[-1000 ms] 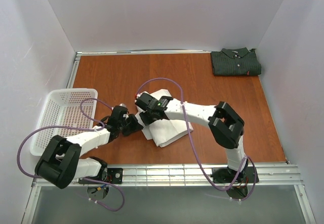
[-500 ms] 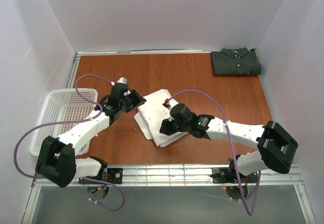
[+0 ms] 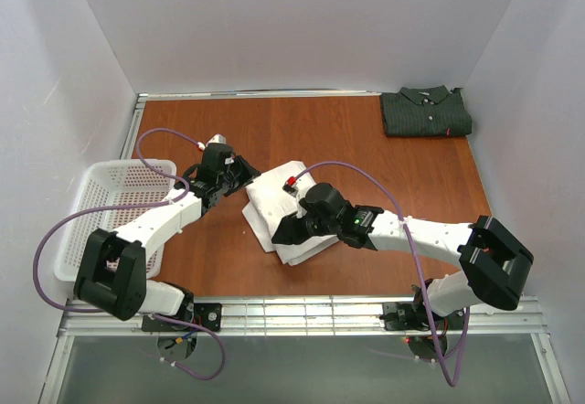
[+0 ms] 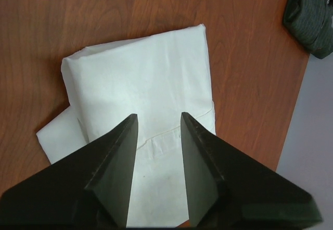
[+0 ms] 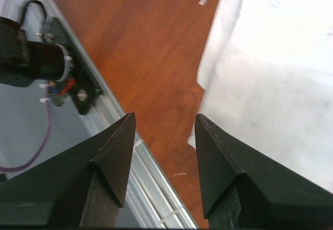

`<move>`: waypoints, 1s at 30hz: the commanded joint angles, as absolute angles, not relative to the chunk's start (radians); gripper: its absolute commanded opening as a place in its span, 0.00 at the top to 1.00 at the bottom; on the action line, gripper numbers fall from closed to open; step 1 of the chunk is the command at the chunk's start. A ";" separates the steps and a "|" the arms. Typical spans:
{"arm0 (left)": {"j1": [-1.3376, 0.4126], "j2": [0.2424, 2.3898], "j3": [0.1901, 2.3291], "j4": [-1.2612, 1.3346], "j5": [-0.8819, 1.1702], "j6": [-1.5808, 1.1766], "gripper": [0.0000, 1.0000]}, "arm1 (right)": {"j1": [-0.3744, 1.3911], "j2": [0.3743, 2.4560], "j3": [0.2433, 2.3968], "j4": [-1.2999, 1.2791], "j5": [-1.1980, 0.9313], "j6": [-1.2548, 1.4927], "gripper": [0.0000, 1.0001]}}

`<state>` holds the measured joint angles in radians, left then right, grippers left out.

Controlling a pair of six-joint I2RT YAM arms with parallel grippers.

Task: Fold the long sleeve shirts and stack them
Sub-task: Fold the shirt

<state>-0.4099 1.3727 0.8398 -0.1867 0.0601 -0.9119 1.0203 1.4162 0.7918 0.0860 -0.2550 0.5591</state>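
The white long sleeve shirt lies folded in a rough rectangle at the table's middle, also seen in the left wrist view and the right wrist view. The dark striped shirt sits folded in the back right corner, its edge showing in the left wrist view. My left gripper hovers at the white shirt's far left corner, open, with only cloth below it. Over the shirt's near left edge my right gripper stands open, holding nothing.
A white mesh basket stands at the table's left edge. The metal rail of the near edge runs just beyond the right fingers, with the left arm's base past it. White walls enclose the table.
My left gripper moved from the shirt's near left side to its far left corner and opened. The right arm stretched out low, its gripper sliding from the shirt's far left to its near left edge.
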 commanded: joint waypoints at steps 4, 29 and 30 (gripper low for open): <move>-0.405 1.194 0.732 -0.279 -0.023 -0.899 0.70 | 1.103 1.477 0.975 -0.268 0.052 0.382 0.55; -0.408 1.356 0.486 -0.051 0.169 -0.979 0.83 | 1.371 1.847 1.321 -0.702 0.607 0.394 0.59; -0.408 1.364 0.486 -0.048 0.167 -0.982 0.83 | 1.374 1.848 1.325 -0.703 0.607 0.393 0.60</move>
<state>-0.4088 1.3499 0.4950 -0.0788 0.1612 -0.9691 1.3640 1.8332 1.2827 -0.6529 0.5407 0.3855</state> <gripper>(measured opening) 0.173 0.410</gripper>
